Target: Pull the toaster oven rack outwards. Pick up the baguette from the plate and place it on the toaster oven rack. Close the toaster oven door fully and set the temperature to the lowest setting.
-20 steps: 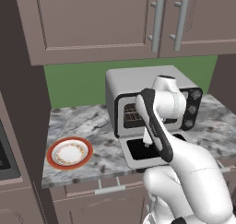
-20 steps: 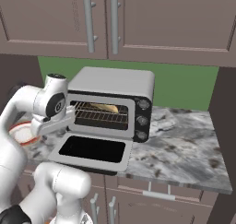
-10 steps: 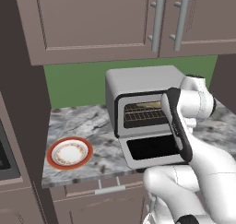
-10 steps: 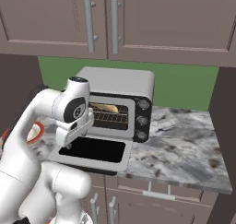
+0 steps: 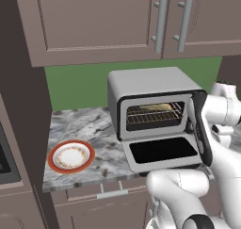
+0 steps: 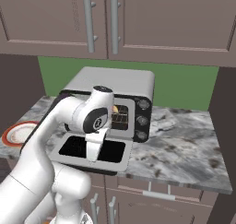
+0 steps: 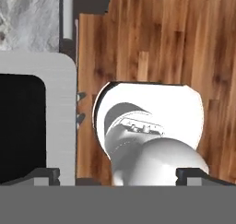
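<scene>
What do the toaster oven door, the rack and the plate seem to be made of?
Toaster oven door: brushed-looking silver metal frame around dark, probably glass, pane. Toaster oven rack: thin bright wire bars, likely steel. Plate: glossy white with orange-red rim, apparently glazed ceramic.

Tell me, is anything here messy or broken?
Nothing is spilled or broken. The toaster oven door hangs open, the baguette lies on the toaster oven rack inside, and the plate sits bare.
</scene>
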